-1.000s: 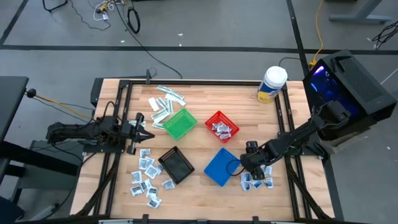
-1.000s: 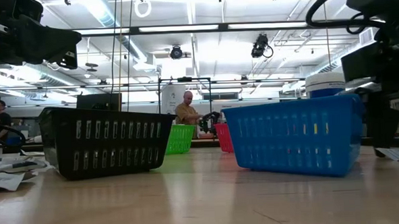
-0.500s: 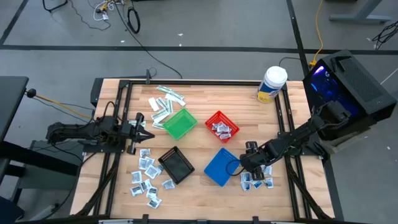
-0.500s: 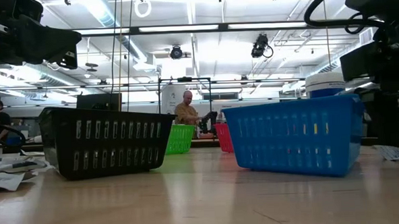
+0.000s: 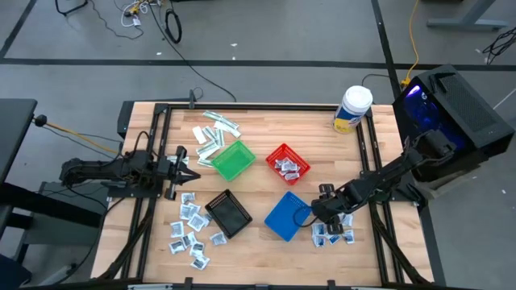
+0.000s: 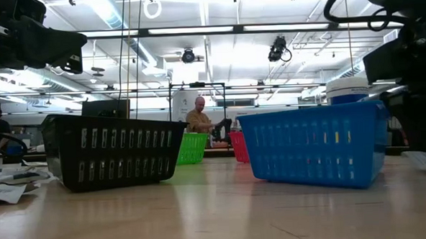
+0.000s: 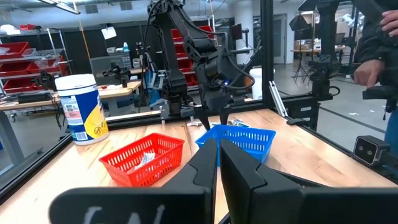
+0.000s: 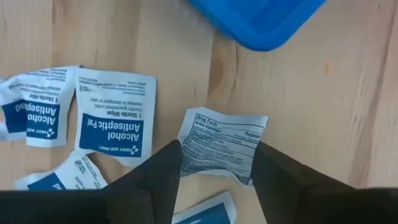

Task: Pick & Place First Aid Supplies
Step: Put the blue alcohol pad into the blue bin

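Right wrist view: right gripper [image 8: 214, 163] has its fingers closed on an alcohol antiseptic pad sachet [image 8: 222, 146] lying face-down on the desk [image 8: 311, 93], right of the blue basket [image 5: 287, 215]. Left gripper [image 5: 187, 167], fingers pressed together, waits left of the green basket [image 5: 233, 159].

A grey floor [image 5: 290, 28] with dark seams and loose cables [image 5: 173, 24] surrounds the wooden table [image 5: 258, 129]. Beyond it, long ceiling lights [image 6: 114, 8] glow at 12 o'clock; red shelving [image 7: 25, 56] stands at 10 o'clock, and a person [image 6: 198, 116] sits far back

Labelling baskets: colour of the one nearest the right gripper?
Blue basket, clearest in the high view, beside the right gripper.
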Tool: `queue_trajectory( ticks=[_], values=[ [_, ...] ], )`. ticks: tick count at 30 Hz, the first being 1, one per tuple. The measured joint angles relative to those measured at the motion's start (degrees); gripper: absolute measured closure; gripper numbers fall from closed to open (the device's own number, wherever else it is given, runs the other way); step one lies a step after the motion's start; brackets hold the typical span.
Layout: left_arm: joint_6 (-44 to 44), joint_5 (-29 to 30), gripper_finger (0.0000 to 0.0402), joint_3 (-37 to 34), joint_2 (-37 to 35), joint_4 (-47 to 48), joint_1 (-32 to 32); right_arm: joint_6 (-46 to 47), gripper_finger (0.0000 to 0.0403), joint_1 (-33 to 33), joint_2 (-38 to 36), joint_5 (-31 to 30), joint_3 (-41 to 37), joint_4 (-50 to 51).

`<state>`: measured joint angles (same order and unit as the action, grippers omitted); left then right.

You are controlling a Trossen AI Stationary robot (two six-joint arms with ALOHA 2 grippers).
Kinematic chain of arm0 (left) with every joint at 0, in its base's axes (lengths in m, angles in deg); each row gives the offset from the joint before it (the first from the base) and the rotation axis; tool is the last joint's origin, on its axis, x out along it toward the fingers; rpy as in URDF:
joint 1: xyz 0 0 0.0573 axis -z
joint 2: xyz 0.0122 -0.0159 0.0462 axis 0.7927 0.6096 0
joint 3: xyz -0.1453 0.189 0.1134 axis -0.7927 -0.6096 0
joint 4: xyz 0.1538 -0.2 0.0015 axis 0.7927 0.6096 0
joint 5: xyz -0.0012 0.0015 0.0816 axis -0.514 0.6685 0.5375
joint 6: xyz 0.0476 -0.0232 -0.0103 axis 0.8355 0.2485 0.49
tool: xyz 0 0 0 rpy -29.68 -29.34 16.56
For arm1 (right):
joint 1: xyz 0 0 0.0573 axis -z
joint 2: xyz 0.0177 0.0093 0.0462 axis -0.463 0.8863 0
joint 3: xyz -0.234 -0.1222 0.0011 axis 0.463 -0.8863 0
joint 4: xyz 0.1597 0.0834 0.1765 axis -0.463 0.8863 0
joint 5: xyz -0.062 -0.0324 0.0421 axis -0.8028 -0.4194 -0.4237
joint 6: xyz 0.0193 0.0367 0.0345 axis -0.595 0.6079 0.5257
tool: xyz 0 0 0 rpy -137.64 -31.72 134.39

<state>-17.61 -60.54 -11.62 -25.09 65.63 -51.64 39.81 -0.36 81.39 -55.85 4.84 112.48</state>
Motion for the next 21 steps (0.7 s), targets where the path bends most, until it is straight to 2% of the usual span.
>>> queue_trajectory(
  ticks=[8, 21],
  values=[
    [0.0, 0.0, 0.0376, 0.01, 0.01, -0.01, 0.01, 0.22, 0.0216, -0.02, -1.71, 1.43, 0.23, 1.24],
    [0.0, 0.0, 0.0376, 0.02, 0.01, -0.01, 0.01, -1.73, 0.0216, 0.0, -8.99, -1.31, 7.78, 13.93]
  ],
)
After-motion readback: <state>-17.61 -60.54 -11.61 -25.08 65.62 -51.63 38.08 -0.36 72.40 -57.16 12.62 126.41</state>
